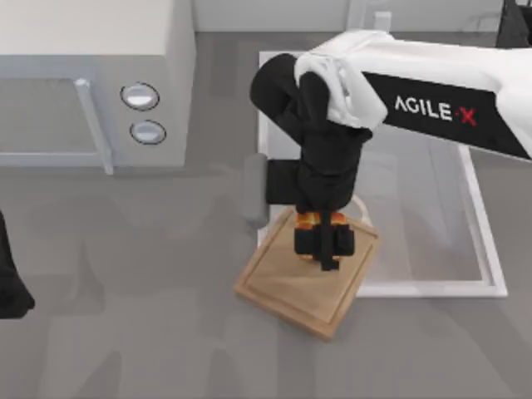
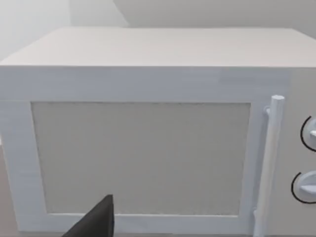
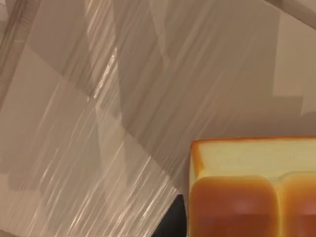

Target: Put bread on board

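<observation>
The bread (image 1: 309,221) is a small golden-orange piece with a browner crust, held just above the far part of the board (image 1: 287,291). My right gripper (image 1: 326,249) points down over the board and is shut on the bread. In the right wrist view the bread (image 3: 252,187) is seen close up, with one dark finger (image 3: 170,222) beside it. The board is light tan wood and lies tilted, partly over the tray's near left corner. My left arm (image 1: 10,283) is parked at the table's left edge.
A white microwave (image 1: 91,75) stands at the back left, its door and handle (image 2: 269,163) facing the left wrist camera. A white-rimmed glossy tray (image 1: 490,274) covers the right of the table. The grey block (image 1: 254,189) over the tray's left rim is my right arm's wrist camera.
</observation>
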Controlling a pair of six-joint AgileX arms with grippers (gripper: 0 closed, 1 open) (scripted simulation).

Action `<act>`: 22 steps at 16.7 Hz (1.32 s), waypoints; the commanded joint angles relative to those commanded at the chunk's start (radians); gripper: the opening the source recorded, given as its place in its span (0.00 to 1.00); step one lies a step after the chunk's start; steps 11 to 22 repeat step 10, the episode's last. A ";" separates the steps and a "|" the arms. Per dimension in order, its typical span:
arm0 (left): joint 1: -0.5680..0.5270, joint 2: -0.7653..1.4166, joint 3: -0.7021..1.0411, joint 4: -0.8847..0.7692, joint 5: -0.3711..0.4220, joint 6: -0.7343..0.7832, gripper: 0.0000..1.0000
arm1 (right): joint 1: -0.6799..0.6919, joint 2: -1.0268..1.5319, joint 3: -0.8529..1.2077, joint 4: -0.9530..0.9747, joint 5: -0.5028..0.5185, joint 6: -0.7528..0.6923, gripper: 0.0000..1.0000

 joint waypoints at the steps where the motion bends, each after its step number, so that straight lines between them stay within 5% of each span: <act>1: 0.000 0.000 0.000 0.000 0.000 0.000 1.00 | 0.000 0.000 0.000 0.000 0.000 0.000 0.75; 5: 0.000 0.000 0.000 0.000 0.000 0.000 1.00 | 0.000 0.000 0.000 0.000 0.000 0.000 1.00; 22: 0.000 0.000 0.000 0.000 0.000 0.000 1.00 | 0.000 0.000 0.000 0.000 0.000 0.000 1.00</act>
